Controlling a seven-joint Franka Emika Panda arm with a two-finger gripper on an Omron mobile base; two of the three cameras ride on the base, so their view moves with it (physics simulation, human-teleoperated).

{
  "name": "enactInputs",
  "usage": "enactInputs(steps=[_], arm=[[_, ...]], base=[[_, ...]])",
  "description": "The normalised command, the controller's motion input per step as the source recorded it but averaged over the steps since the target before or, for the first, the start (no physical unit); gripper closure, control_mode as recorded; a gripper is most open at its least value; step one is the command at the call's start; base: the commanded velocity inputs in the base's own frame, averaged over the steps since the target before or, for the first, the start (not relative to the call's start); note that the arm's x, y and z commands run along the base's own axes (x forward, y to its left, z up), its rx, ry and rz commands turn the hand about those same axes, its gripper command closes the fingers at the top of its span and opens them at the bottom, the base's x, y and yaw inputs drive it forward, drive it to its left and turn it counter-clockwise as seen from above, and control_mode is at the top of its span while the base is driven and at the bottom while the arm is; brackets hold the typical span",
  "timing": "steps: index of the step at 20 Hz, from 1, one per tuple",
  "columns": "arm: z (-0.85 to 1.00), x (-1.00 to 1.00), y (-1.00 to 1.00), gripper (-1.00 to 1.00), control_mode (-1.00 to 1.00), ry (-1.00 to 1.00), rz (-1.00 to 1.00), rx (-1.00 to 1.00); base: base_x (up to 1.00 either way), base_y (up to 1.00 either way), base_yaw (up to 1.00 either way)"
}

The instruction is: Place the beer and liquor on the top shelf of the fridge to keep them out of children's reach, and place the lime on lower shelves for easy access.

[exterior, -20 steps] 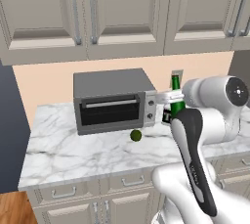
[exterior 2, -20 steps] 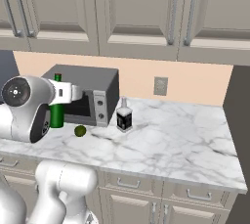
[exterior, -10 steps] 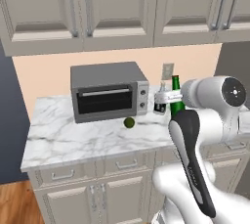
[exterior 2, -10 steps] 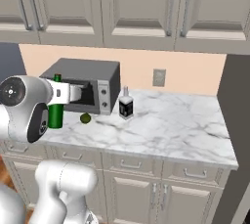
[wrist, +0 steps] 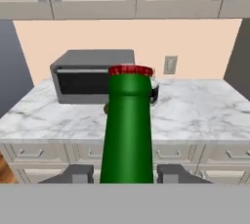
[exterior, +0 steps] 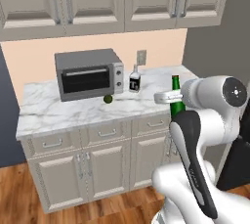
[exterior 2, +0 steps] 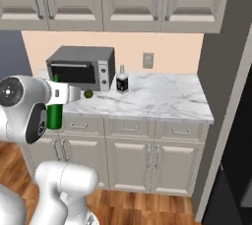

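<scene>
My gripper (exterior: 168, 97) is shut on the beer (exterior: 177, 101), a slim green bottle with a red cap, and holds it upright in the air well in front of the counter. In the hand view the beer (wrist: 128, 125) rises between the two fingertips. From the right base view the beer (exterior 2: 54, 115) hangs under the gripper (exterior 2: 61, 94). On the counter the liquor (exterior: 135, 80) (exterior 2: 122, 81) stands right of the toaster oven. The lime (exterior: 107, 99) (exterior 2: 88, 93) lies before the oven. The fridge (exterior 2: 238, 165) shows as a dark mass at far right; its top shelf is out of view.
A silver toaster oven (exterior: 89, 74) sits at the left of the marble counter (exterior 2: 162, 98). Grey drawers and doors (exterior: 102, 162) line the front below it, wall cabinets hang above. Wooden floor (exterior 2: 147, 202) lies between me and the counter. A tall grey panel (exterior 2: 221, 71) bounds the counter's right end.
The whole picture has shifted: the base has backed away from the counter and swung toward the right. The beer stays in my gripper; liquor and lime remain on the counter.
</scene>
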Motion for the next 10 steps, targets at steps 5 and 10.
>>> enactInputs(steps=[5, 10], arm=[[0.00, 0.00, 0.00, 1.00, 1.00, 0.00, 0.00, 0.00], [0.00, 0.00, 0.00, 1.00, 1.00, 0.00, 0.00, 0.00]], base=[[-0.47, -0.13, -0.29], [-0.53, -0.15, -0.35]])
